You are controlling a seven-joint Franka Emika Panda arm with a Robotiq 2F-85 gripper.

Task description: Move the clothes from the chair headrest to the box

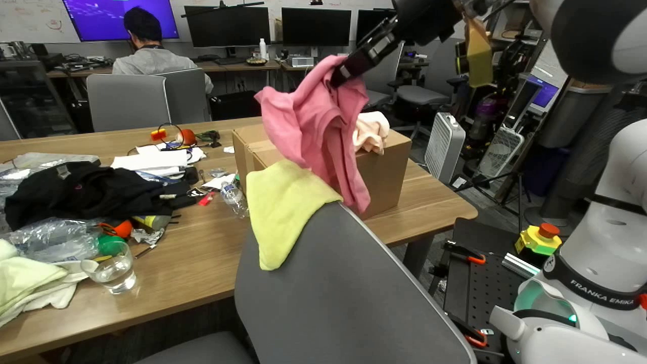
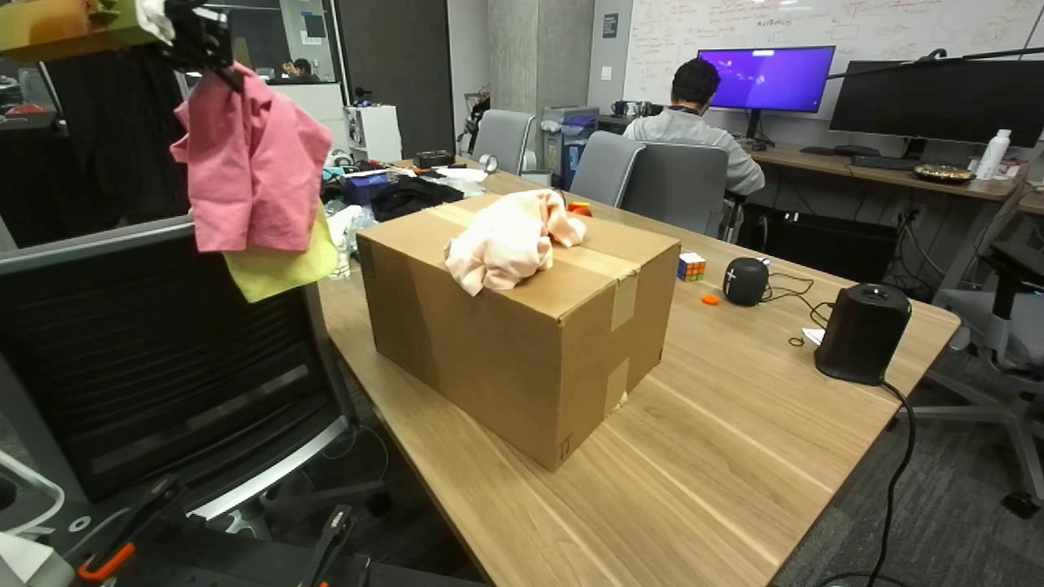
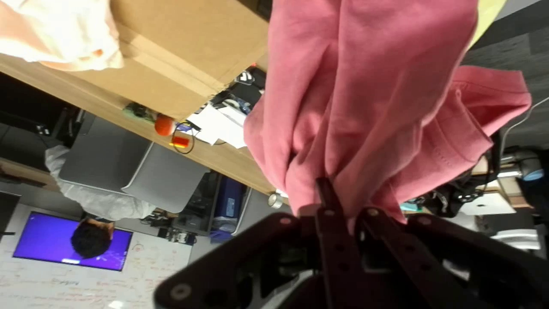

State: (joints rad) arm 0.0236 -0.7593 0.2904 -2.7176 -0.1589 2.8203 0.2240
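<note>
Bunched in my gripper (image 1: 337, 81), which is shut on it, the pink garment (image 1: 318, 111) hangs in the air beside and above the chair headrest (image 1: 323, 227). In the wrist view its folds (image 3: 364, 98) spill out past the dark fingers (image 3: 328, 193) and hide part of the scene. A light yellow garment (image 1: 288, 207) lies draped over the headrest, partly behind the pink one (image 2: 253, 163) in an exterior view. The pale peach garment (image 2: 514, 240) sits crumpled on top of the brown cardboard box (image 2: 465, 350), whose top is taped closed.
The box stands on a wooden table (image 2: 693, 456). A black garment (image 1: 86, 192), plastic wrap, a glass of water (image 1: 113, 270) and a pale green cloth (image 1: 35, 283) crowd the table's left in an exterior view. Two black speakers (image 2: 864, 334) stand beyond the box. A person sits at the back.
</note>
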